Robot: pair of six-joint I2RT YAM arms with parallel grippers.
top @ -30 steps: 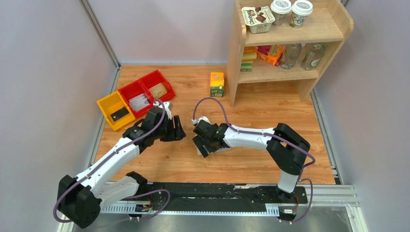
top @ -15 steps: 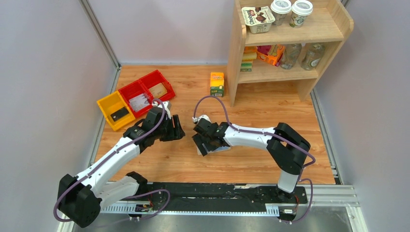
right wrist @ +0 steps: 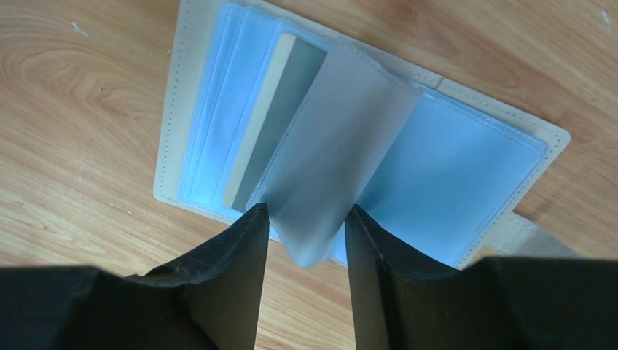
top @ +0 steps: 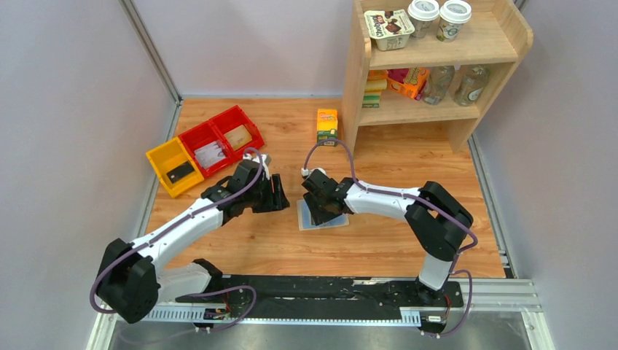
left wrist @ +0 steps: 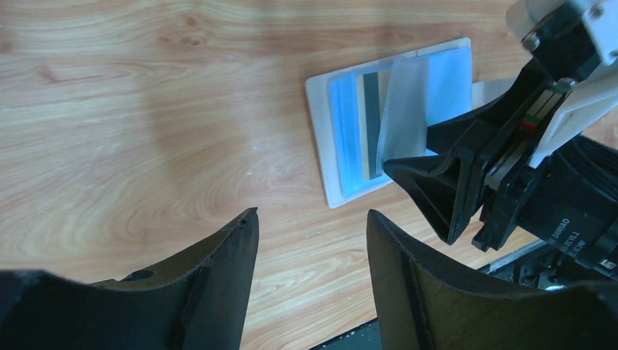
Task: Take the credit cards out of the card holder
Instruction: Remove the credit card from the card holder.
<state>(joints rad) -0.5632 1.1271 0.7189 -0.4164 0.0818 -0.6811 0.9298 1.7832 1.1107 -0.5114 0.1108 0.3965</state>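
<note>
card holder (top: 306, 219) on table (top: 393, 168), card (right wrist: 266, 124) in it, bins (top: 206, 149) back left

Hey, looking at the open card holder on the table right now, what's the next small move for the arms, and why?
Probably close the right fingers on the clear sleeve standing up between them and hold it back. A striped card shows beneath it in the card holder, and the open left fingers hover nearby, free to reach in.

Top camera looks down on the whole table (top: 408, 160); both close wrist cameras share the card holder (left wrist: 344, 138)
</note>
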